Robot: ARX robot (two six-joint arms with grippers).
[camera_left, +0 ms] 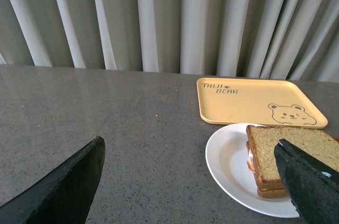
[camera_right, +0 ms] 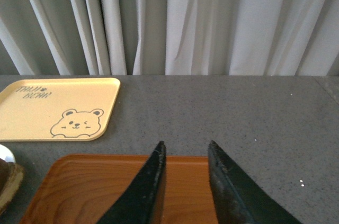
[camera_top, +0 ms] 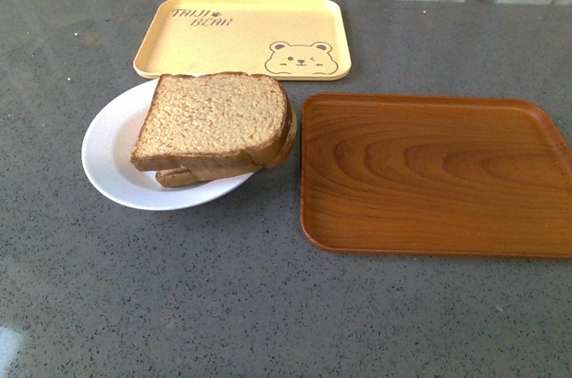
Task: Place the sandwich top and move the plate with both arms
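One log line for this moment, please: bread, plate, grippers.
square brown bread slice: atop sandwich | round white plate: beside brown wooden tray | left gripper: open, empty | right gripper: open, empty

The sandwich top (camera_top: 214, 114) is speckled brown with a darker crust. The plate (camera_top: 107, 155) is plain white. The yellow tray (camera_top: 241, 43) carries a brown bear face and lettering; the wooden tray (camera_top: 429, 172) shows reddish-brown grain. The tabletop (camera_top: 268, 306) is grey, finely flecked.

The front camera looks down on the grey speckled table (camera_top: 179, 306); both wrist cameras, apparently low, face pale pleated curtains (camera_left: 185, 17). All share the yellow bear-printed tray (camera_top: 223, 49).
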